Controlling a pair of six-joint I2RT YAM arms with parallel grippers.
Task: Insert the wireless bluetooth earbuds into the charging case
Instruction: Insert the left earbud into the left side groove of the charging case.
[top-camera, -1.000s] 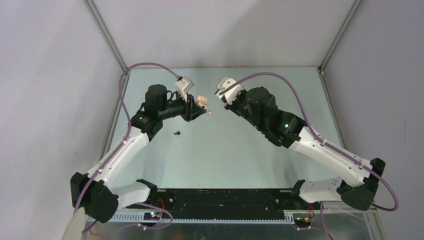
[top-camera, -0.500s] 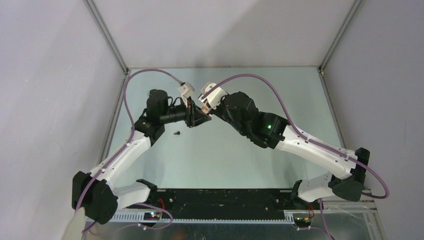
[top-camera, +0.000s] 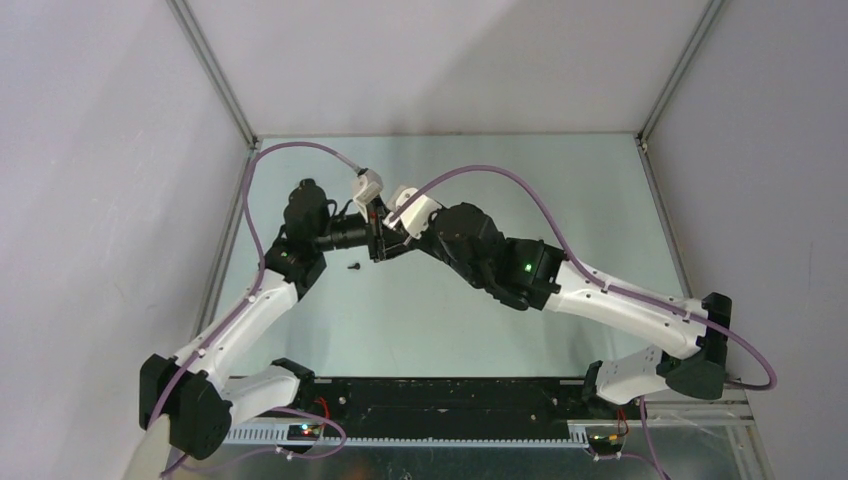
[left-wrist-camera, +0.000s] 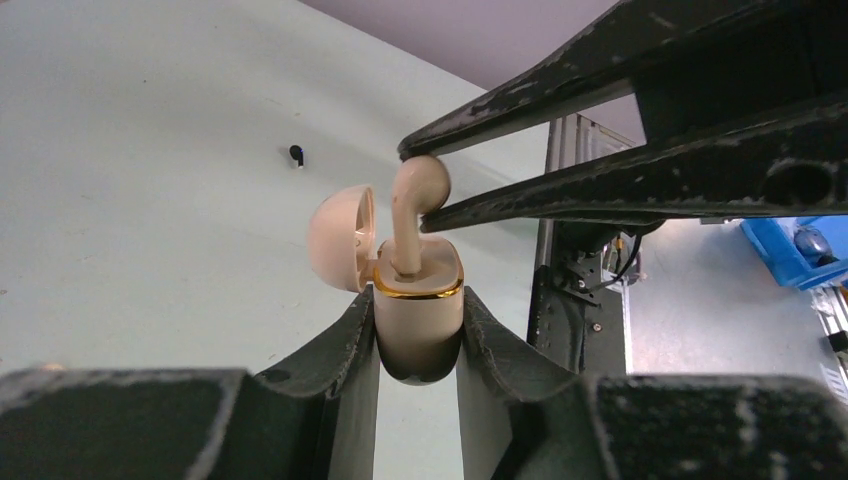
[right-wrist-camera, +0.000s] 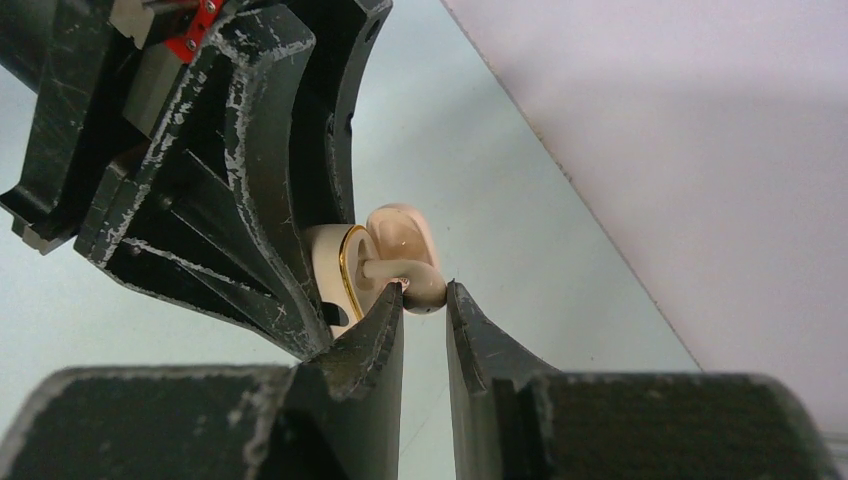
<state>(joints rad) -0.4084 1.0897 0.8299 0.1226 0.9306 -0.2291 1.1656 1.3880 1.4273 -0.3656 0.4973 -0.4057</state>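
My left gripper is shut on a cream charging case with a gold rim, held upright above the table with its lid hinged open. My right gripper is shut on the head of a cream-white earbud. The earbud's stem stands in the case's slot. In the top view both grippers meet at mid-table, left and right. A tiny black earbud lies on the table near the left arm; it also shows in the left wrist view.
The pale green table is bounded by grey walls with metal corner posts. A black rail runs along the near edge between the arm bases. Purple cables arch over both arms.
The right arm has swung left and the left gripper has shifted slightly left and nearer. The two grippers have come together, and the earbud now stands in the open case.
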